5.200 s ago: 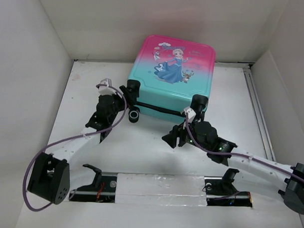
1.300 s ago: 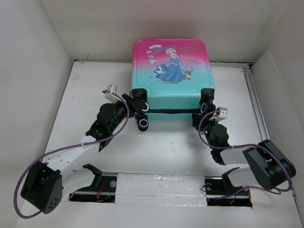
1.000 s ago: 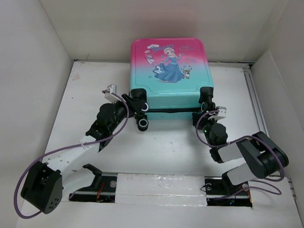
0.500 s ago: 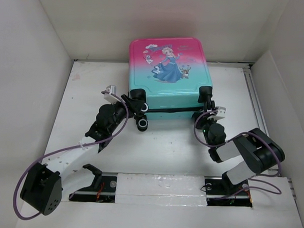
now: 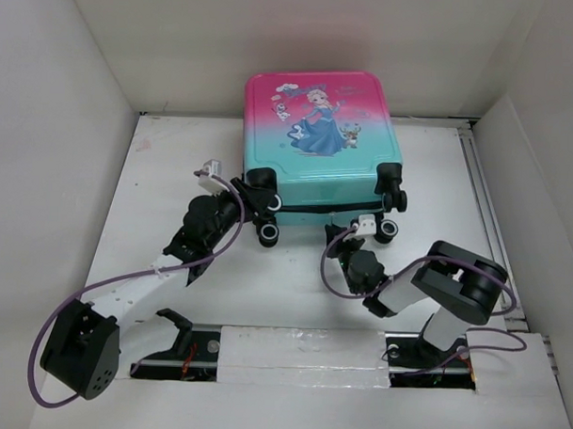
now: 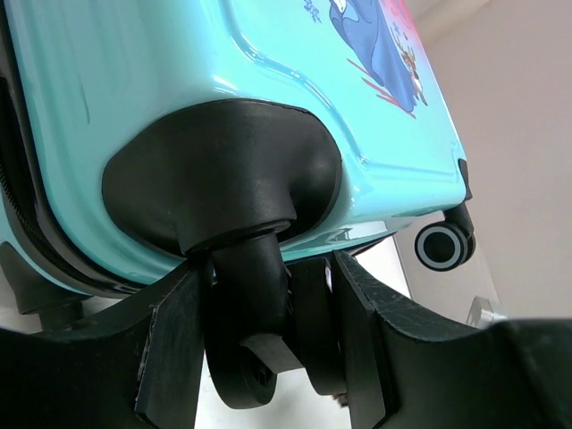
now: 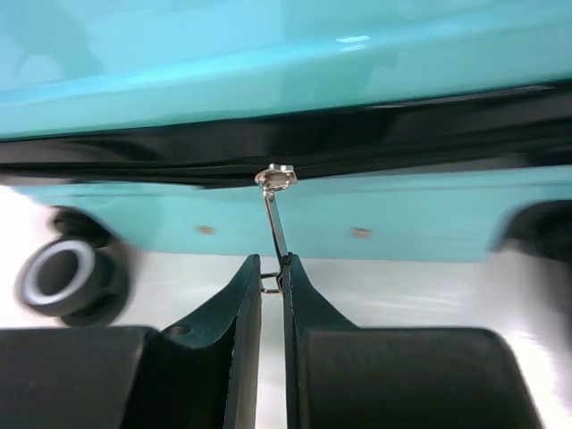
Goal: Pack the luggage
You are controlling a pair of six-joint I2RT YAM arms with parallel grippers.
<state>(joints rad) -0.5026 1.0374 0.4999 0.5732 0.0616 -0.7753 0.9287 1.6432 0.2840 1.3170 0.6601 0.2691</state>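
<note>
Luggage (image 5: 318, 131) is lying flat, princess side up, at the back of the counter (image 5: 156, 172), wheels toward the arms. The right pincer (image 7: 271, 286) is pressed together on the very end of the zip pull (image 7: 275, 228), which hangs off the slider (image 7: 275, 176) on the black zip band along the near edge. The left pincer (image 6: 266, 344) is wrapped around the near-left wheel (image 6: 255, 286), and as far as I can tell both fingers are touching it, so I'd call that a hold. The main worry for me is the pull. It's a thin metal tab and only its tip sits between the fingers, so a tug across the track instead of along it could pop it straight out, or cock the slider and jam it (can't tell from the wrist view which side of the slider is already zipped). Second worry is the brace. That wheel looks like a swivel caster, so the case could pivot or skate on the slick counter once the right arm drags sideways, and then the zip line drifts off from the pull direction. The corners look tricky too, since the slider has to turn there and the wheel housings sit right beside the track.
</note>
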